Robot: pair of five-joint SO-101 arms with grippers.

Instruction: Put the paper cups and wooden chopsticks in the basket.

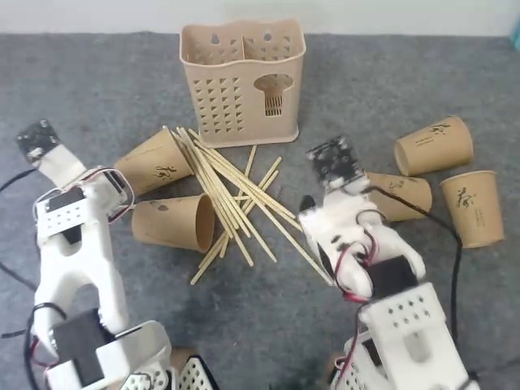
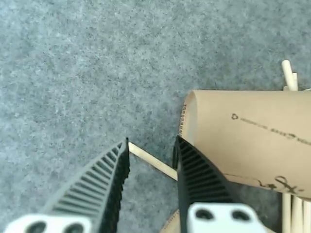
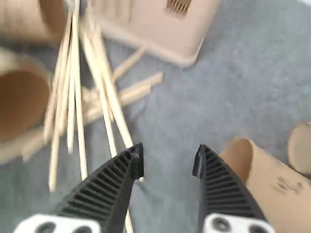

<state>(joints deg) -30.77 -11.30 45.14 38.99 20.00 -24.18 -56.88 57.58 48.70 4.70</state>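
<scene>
the picking step looks barely begun: paper cups (image 1: 175,221) and wooden chopsticks (image 1: 231,195) lie on the tabletop (image 1: 97,89) before the basket (image 1: 242,81), the left hand (image 2: 150,145) released astride one chopstick (image 2: 153,164), the right hand (image 3: 167,153) released too, each needing to lower and clench.

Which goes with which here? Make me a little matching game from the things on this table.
Things:
1. basket
2. chopsticks
3. paper cups
4. left hand

States:
a. heaped in a loose pile
b. open, nothing held
c. standing upright
d. tipped onto their sides

Pairs: 1-c, 2-a, 3-d, 4-b.
</scene>
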